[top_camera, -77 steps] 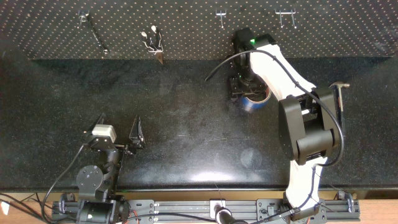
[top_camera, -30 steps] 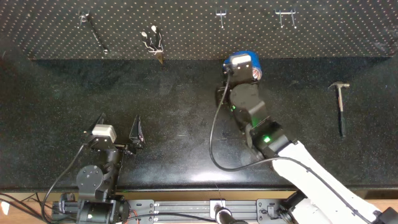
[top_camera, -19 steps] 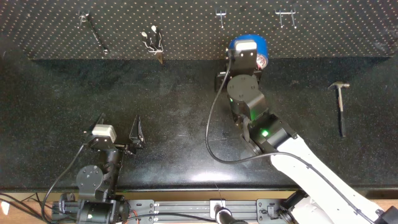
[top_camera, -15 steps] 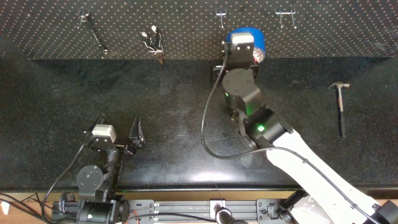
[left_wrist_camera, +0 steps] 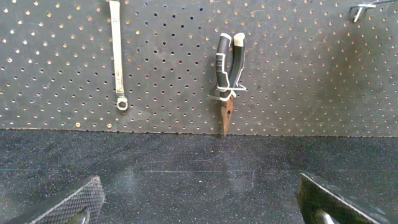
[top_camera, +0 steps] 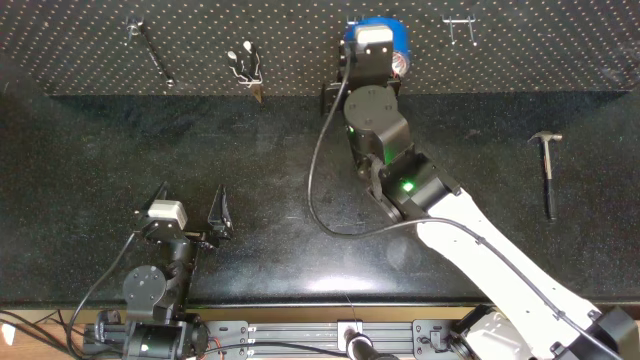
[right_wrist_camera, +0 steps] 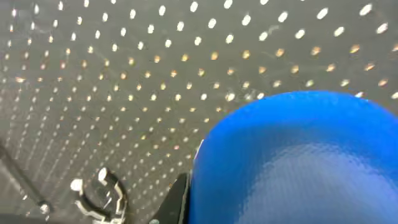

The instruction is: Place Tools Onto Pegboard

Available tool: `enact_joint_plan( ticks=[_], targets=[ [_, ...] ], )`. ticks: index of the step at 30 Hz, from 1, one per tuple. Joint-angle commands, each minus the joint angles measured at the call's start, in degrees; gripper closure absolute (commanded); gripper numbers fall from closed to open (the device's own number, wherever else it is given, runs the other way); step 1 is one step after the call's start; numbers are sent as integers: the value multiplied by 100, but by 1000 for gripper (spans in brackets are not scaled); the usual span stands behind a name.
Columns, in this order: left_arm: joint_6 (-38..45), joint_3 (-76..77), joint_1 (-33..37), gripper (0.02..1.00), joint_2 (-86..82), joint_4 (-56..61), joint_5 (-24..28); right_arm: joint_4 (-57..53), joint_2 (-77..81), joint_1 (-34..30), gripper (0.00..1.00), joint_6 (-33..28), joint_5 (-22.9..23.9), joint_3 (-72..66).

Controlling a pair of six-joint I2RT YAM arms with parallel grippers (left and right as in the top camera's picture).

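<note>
1. The right claw (top_camera: 374,32) is up against the pegboard (top_camera: 290,45), closed on a roll of blue tape (top_camera: 392,36). In the right wrist view the roll (right_wrist_camera: 298,162) bulges large and close, with one dark finger (right_wrist_camera: 178,200) at its edge.
2. A metal hook (right_wrist_camera: 98,188) sticks out of the board just beside the roll. Whether the roll touches it or hangs on it cannot be told.
3. A small white and red patch shows on the side of the roll in the top view; any print there is too small to read.
4. A pair of hooks (top_camera: 459,28) sits on the board to the right of the roll, apart from it.
5. Pliers (left_wrist_camera: 229,74) with black and white handles hang nose down on the board, and a wrench (left_wrist_camera: 116,56) hangs further left of them.
6. A hammer (top_camera: 546,172) lies on the table near its right edge, well apart from the right claw.
7. The left claw (top_camera: 190,208) rests low over the near left part of the table, its fingers (left_wrist_camera: 73,204) spread wide and holding nothing.
8. The table (top_camera: 300,170) is black and speckled, with a faint sheen, and meets the dark board along its far edge.
9. A black cable (top_camera: 318,150) loops beside the white right arm.
10. A strip of wood (top_camera: 300,312) runs along the near edge of the table.
</note>
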Motion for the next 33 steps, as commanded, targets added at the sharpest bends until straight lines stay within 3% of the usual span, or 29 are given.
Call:
enact_joint_plan(
  ticks=[1, 7, 13, 19, 22, 33],
  targets=[
    [52, -4, 15, 23, -68, -48, -42, -476, 28, 57, 923, 415, -369, 151],
    [52, -4, 15, 23, -68, -48, -42, -584, 28, 55, 925, 807, -494, 157],
    [52, -4, 15, 25, -68, -48, -42, -634, 216, 24, 925, 881, -966, 402],
    [52, -4, 15, 23, -68, -48, -42, -1226, 662, -188, 925, 973, -916, 1038],
    [52, -4, 15, 23, -68, -48, -42, -1246, 750, -275, 925, 1213, -538, 1062],
    [52, -4, 15, 23, -68, -48, -42, -1241, 1410, -540, 925, 1368, -601, 1644]
  ],
)
